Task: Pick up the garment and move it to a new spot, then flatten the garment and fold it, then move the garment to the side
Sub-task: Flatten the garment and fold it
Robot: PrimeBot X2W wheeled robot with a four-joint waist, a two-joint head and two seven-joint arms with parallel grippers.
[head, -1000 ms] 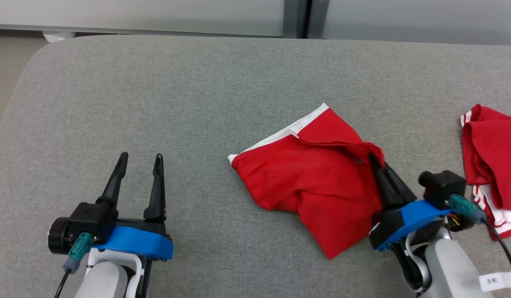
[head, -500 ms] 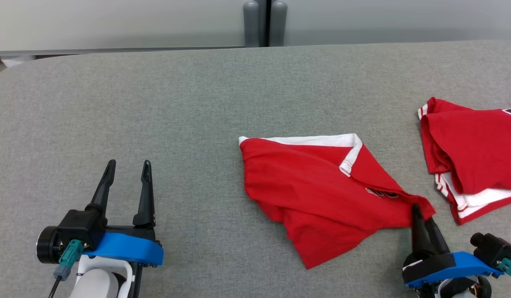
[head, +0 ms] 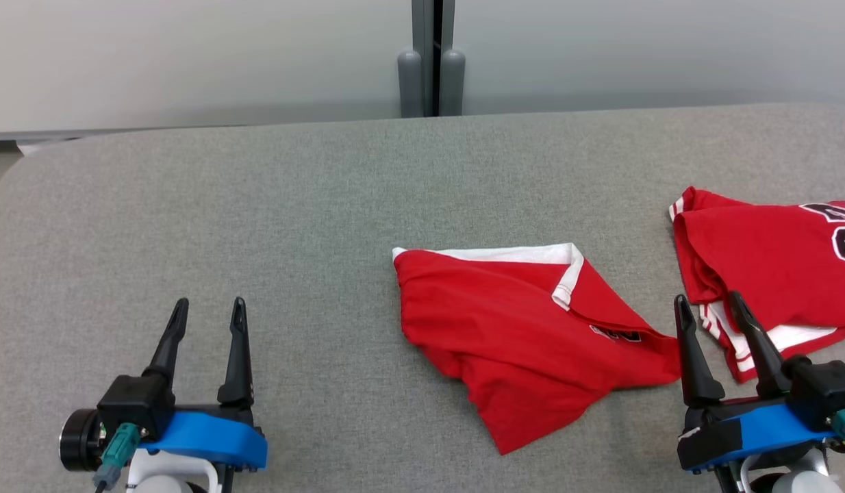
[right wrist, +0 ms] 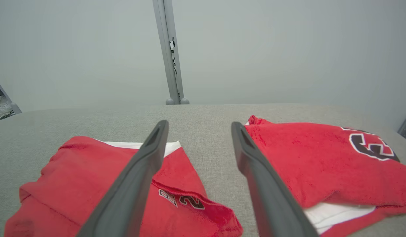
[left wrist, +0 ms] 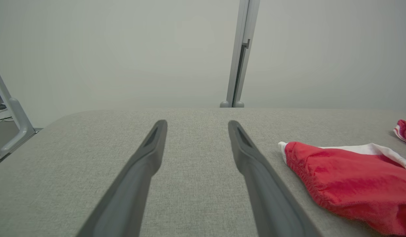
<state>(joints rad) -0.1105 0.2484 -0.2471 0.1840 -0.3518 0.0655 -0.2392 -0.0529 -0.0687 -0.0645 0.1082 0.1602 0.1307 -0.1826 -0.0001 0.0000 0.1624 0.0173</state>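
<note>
At the lower left of the head view, the left pincer (head: 209, 302) is hovering low over bare grey desk (head: 258, 205), its two dark fingers parted and holding nothing. It is sitting well apart from the cloth, which suggests it is waiting out of the way until a second grip is needed.

Toward the middle, slightly right of centre, the red garment (head: 525, 322) is lying on the desk in a loose, uneven heap. Its white band (head: 511, 253) is running along the far edge and turning down at one corner, a fold is crossing the top layer beside a small printed mark, and a pointed flap is trailing toward the robot. It is not yet flat, so I judge the spreading step to be the one in hand, with folding and moving aside to follow.

Just beside the garment's right corner, the right pincer (head: 708, 298) is also standing spread and empty, fingers pointing away from the robot. In its wrist view, the gap between the fingers is framing bare desk between the two cloths, so it is well placed to reach that corner.

Farther right, a red numbered jersey (head: 765, 260) is lying near the desk's edge, its white trim showing underneath. It is close enough to the right pincer that a careless reach could snag it instead.
</note>
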